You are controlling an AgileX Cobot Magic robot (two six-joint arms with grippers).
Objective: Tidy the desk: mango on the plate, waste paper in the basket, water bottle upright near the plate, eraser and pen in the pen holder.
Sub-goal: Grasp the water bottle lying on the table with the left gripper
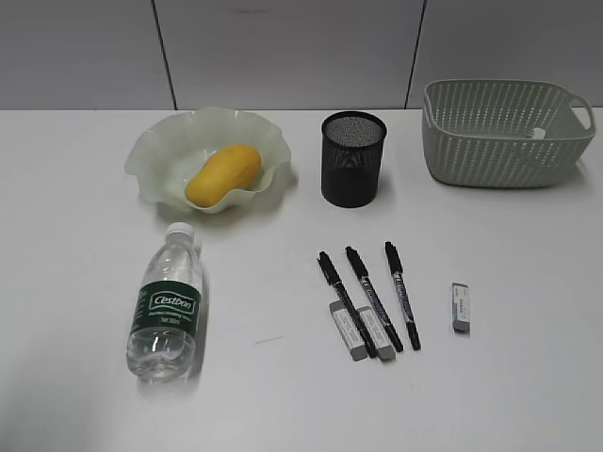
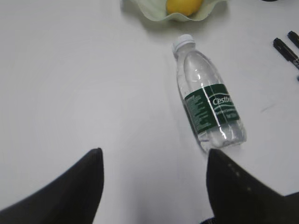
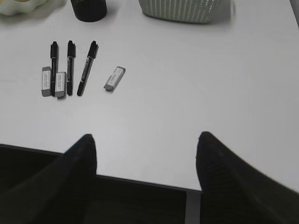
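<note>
The mango [image 1: 223,175] lies in the wavy green plate [image 1: 151,151]. The water bottle [image 1: 167,306] lies on its side on the desk [image 1: 528,377], cap toward the plate. Three black pens [image 1: 358,292] and two erasers [image 1: 349,331] lie together at centre, with a third eraser [image 1: 460,307] to their right. The black mesh pen holder [image 1: 353,160] stands behind them. A small white scrap [image 1: 539,133] shows inside the basket [image 1: 490,151]. My left gripper [image 2: 154,154] is open and empty, still well away from the bottle [image 2: 210,102]. My right gripper [image 3: 145,140] is open and empty over the desk's front edge.
Neither arm shows in the exterior view. The right wrist view shows the pens [image 3: 70,65], the lone eraser [image 3: 114,78] and the desk's dark front edge [image 3: 140,196]. A grey panelled wall [image 1: 283,47] stands behind the desk.
</note>
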